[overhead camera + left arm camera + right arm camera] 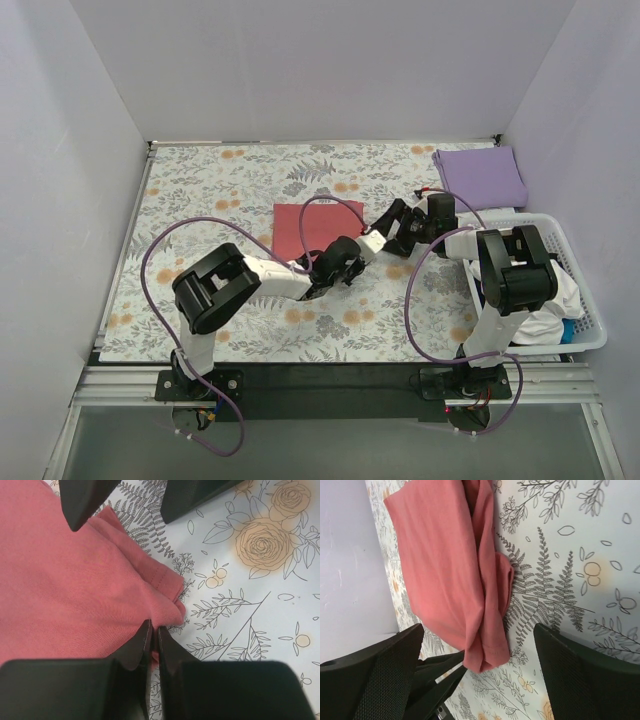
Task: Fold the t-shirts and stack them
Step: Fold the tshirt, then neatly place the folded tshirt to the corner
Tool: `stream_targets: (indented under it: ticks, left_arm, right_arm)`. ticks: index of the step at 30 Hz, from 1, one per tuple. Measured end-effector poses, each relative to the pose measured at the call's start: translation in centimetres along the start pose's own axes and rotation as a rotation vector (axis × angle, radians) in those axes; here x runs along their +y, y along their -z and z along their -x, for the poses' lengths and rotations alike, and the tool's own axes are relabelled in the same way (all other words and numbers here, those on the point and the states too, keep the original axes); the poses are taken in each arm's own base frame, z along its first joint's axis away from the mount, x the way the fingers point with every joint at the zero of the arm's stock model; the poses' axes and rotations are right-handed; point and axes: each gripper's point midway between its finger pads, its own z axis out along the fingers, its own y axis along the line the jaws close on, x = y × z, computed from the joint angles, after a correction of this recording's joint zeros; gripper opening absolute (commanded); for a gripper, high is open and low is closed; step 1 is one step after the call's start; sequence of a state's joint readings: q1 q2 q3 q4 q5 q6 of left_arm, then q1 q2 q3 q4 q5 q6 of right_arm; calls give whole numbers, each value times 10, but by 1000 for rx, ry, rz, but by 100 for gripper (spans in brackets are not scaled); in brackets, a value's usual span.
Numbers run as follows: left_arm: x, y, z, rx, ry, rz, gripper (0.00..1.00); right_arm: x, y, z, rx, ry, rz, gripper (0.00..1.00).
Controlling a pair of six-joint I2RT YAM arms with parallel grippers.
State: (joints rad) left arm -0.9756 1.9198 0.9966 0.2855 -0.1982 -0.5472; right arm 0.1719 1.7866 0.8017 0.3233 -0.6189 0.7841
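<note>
1. Centrally, the salmon-red t-shirt [295,235] lies on the floral table cloth [220,190], partly folded into a narrow panel. In the right wrist view its edge is bunched into a soft ridge.
2. Left gripper [154,628]: the jaws are pressed together on the shirt's near right corner. A sliver of red cloth shows between them, so this reads as a pinch on the hem.
3. Right gripper [479,627]: the jaws stand wide apart and hold nothing. They are poised over the same corner, one finger over the shirt and the other over bare table cloth. Whether they touch the fabric cannot be told.
4. The lavender t-shirt [480,175] lies folded flat at the far right corner, just beyond the white basket [590,300]. The basket holds further garments. The lavender shirt is probably the base of the stack.
5. Step in hand, as judged: securing the pinched corner for the next fold of the red shirt. To do it well:
   - Check that the pinch takes every layer of the hem and none of the table cloth.
   - Lift only enough to clear the surface.
   - Carry the corner in a straight line, so that the folded edges land parallel.
6. The free right gripper would best grip or pin a second point along the bunched edge. That would flatten the ridge before the fold is laid, not trap it inside.
7. The pinch is thin, at the very tip of the corner, so a quick pull could let the cloth slip out.
</note>
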Motion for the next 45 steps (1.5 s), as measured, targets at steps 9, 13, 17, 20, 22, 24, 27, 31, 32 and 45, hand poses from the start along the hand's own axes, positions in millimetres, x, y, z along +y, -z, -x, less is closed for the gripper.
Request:
stream_targets:
  ticks: [9,13,17,20,22,24,27,31,32,45]
  left_arm:
    - [-2,12,7,-24,31,-15,0]
    - [0,18,18,-48,44,-14,0]
    - [2,22,26,-68,49,-13,0]
    - [2,23,27,-69,49,-12,0]
    - [2,23,27,-69,49,-12,0]
    - [2,23,27,-69,49,-12,0]
    - [1,23,27,-69,50,-14,0]
    - [0,23,27,-69,54,-23,1]
    - [-1,23,27,-69,56,-24,4]
    - [-10,25,28,-67,143,-55,64]
  right_arm:
    - [11,-14,-1,1,-20,27,98]
    - [17,-21,-4,9,-14,42,98]
    - [21,-28,-9,22,-8,54,96]
    - [24,-32,-11,30,-6,63,95]
    - [26,-34,-13,37,-2,67,94]
    - [27,-37,-14,46,-1,72,92]
    - [30,-42,-15,61,4,81,87]
    - [33,-50,-17,78,15,86,79]
    - [33,-51,-18,83,18,87,75]
    - [13,-62,-28,128,105,22,1]
